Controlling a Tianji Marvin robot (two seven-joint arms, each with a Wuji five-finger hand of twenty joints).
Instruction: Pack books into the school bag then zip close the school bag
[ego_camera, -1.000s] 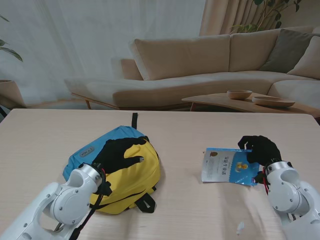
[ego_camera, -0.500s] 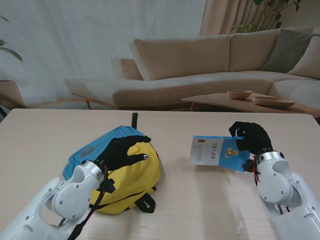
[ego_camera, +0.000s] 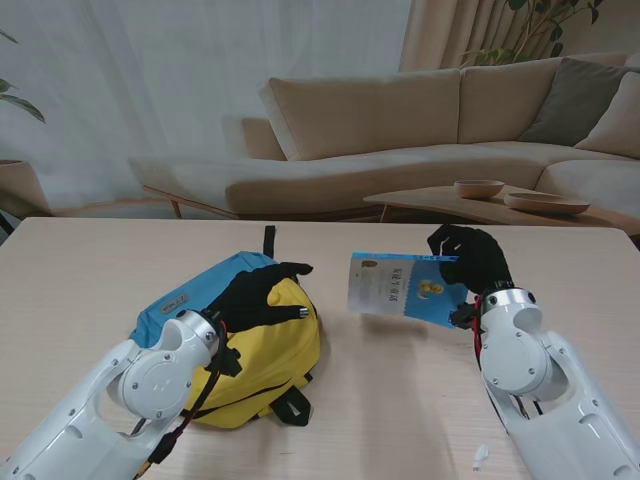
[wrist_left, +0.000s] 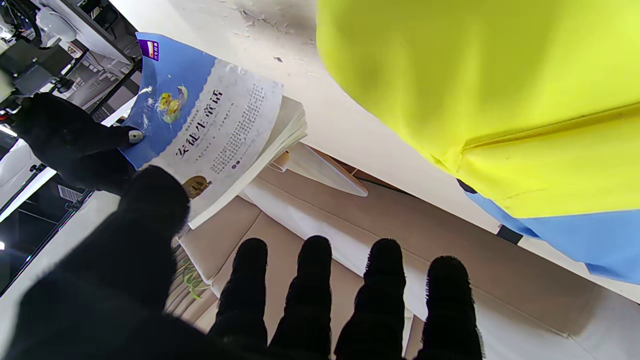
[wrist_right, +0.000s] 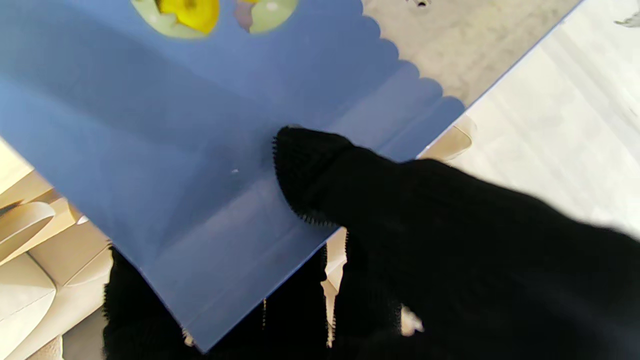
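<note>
The tabletop (ego_camera: 90, 250) spans the stand view, and I read all positions from it. The school bag (ego_camera: 285, 355), yellow on its front panel and blue toward the far side, lies flat on the left half of the tabletop, with a black strap at its far edge and another at its near right corner. My left hand (ego_camera: 258, 298) sits over the bag's far right portion, palm down; the left wrist view shows its fingers (wrist_left: 310, 280) extended, spread apart and holding nothing. I cannot tell whether the palm touches the fabric. The book (ego_camera: 405, 288), blue and white with small yellow figures on the cover, is raised off the tabletop to the right of the bag, tilted, and apart from the bag. My right hand (ego_camera: 470, 262) grips the book at its right edge: the right wrist view shows the thumb pressed on the blue cover and the remaining fingers (wrist_right: 150, 310) curled under the opposite face, so the book is clamped between them.
</note>
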